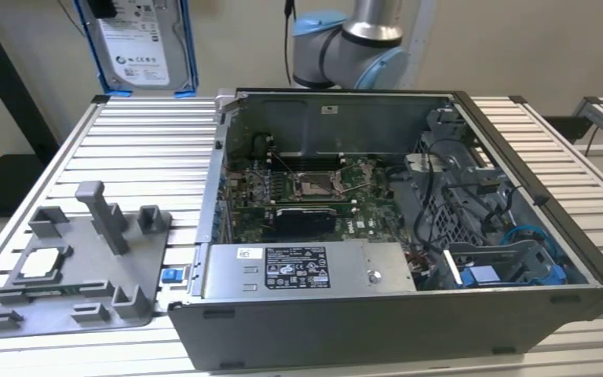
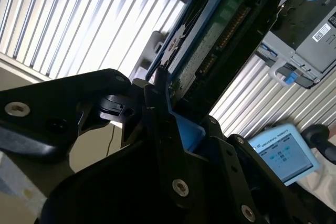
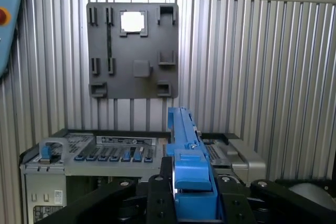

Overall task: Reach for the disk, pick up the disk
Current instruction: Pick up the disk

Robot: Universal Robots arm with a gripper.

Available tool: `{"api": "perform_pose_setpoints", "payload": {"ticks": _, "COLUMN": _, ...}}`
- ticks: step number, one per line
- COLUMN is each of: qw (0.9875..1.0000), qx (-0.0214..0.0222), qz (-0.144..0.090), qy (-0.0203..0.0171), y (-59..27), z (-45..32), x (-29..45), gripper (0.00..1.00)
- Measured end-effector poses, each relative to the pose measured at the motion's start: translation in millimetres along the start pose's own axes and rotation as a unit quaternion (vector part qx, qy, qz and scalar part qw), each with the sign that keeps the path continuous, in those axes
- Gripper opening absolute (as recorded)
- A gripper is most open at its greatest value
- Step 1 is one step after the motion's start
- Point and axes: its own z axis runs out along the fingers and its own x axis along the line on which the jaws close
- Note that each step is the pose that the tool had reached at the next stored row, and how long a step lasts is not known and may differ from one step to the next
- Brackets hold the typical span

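The disk (image 1: 141,43) hangs upright above the far end of the table, at the exterior view's left. It is silver-grey with a white label and a blue bracket around it. In the first wrist view the disk (image 3: 185,140) shows edge-on as a blue strip rising from between the black fingers (image 3: 157,192) of my gripper (image 3: 191,182). In the second wrist view the disk (image 2: 210,40) shows its green circuit side, with my gripper (image 2: 173,124) shut on its near end. It touches nothing else.
An open computer case (image 1: 553,236) takes up the middle and right of the slatted metal table (image 1: 144,157). A grey fixture plate (image 1: 71,306) carrying a small silver chip (image 1: 42,263) lies at the exterior view's left. The arm's body (image 1: 349,43) stands behind the case.
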Motion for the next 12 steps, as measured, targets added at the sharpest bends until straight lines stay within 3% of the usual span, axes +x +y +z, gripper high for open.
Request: {"api": "perform_pose_setpoints", "payload": {"ticks": 12, "qw": 1.0000, "qx": -0.0020, "qz": 0.000, "qy": 0.0000, "y": -54.2, "z": 4.6, "x": 0.9, "gripper": 0.00}}
